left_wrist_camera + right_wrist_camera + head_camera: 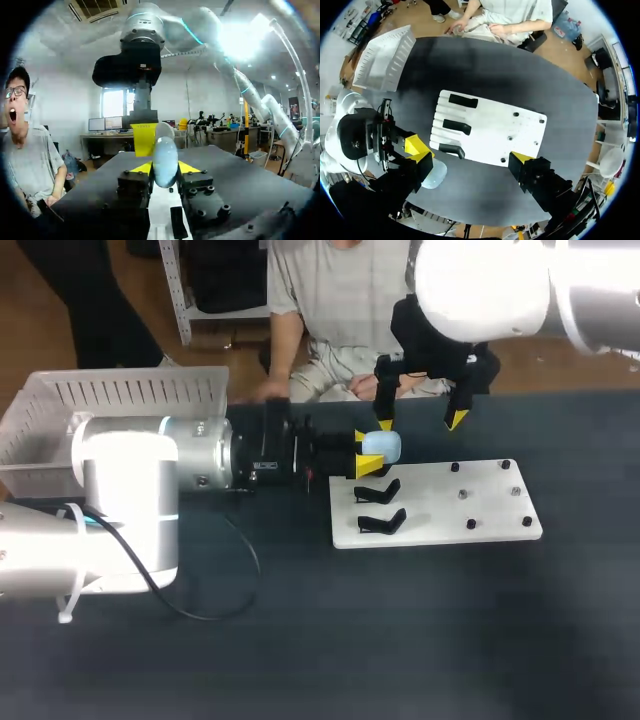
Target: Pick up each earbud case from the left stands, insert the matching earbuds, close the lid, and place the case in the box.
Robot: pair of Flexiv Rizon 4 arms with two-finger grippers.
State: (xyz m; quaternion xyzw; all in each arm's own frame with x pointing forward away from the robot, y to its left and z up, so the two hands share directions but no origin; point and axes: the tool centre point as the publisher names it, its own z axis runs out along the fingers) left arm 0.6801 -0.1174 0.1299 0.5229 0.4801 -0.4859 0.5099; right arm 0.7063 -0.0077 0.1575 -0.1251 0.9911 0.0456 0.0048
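Earbud case [381, 446], mid-frame: smooth glossy pale-blue plastic. Board [480, 510]: matt white plastic. Stands [381, 522]: matt black. Table [400, 640]: dark, matt, faintly textured. Box [120, 390], upper left: white slotted plastic.

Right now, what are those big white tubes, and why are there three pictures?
The big white tubes are two robot arms working at a dark table. Each arm ends in a tool with two yellow-tipped fingers. One picture looks down from a camera above the robot. The other two come from little cameras on the arms' wrists, looking out along the fingers. The left tool is pinching a pale blue case from both sides, near the corner of a white board. The right tool hangs open close by and holds nothing. On the board there are black stands and some small pegs. A white box sits at the table's far left.
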